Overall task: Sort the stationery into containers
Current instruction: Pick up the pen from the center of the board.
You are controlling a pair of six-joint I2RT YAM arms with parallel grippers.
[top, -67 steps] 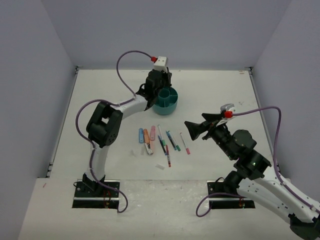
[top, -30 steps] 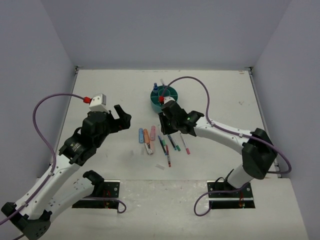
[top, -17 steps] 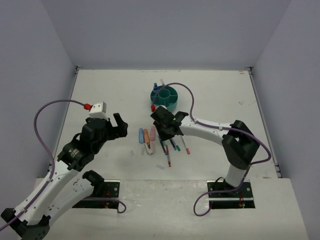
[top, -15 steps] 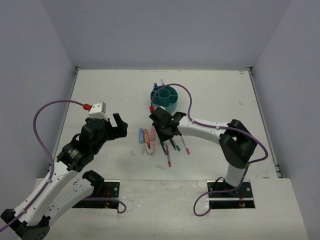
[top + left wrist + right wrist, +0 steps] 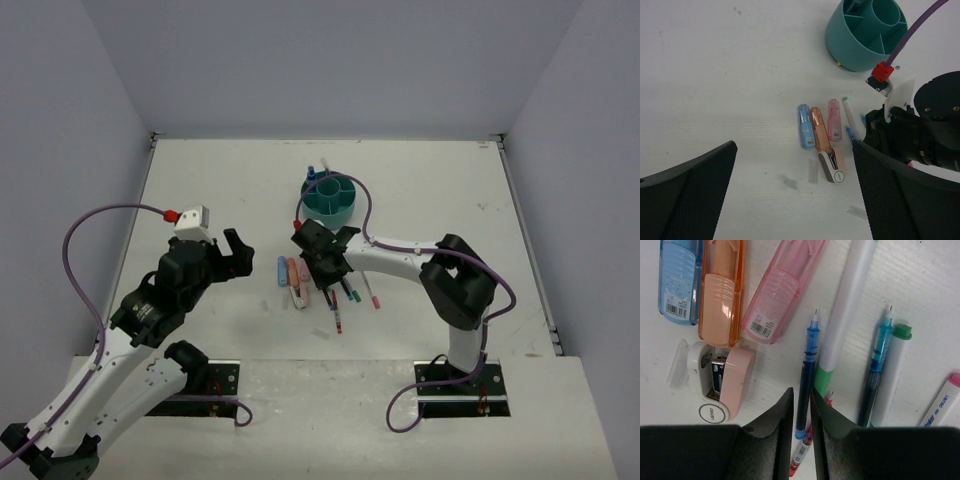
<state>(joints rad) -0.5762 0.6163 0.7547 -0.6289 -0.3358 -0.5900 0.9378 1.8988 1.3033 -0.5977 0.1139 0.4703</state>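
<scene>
The right gripper is set on the near side of the organiser, its jaws narrowed about a blue pen lying flat; a firm pinch cannot be told. The left gripper, spread wide and empty, is held well left of the organiser.

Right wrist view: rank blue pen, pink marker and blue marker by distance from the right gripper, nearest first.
1. blue pen, between the jaws of the right gripper.
2. pink marker, up and to the left.
3. blue marker, top left corner.
</scene>
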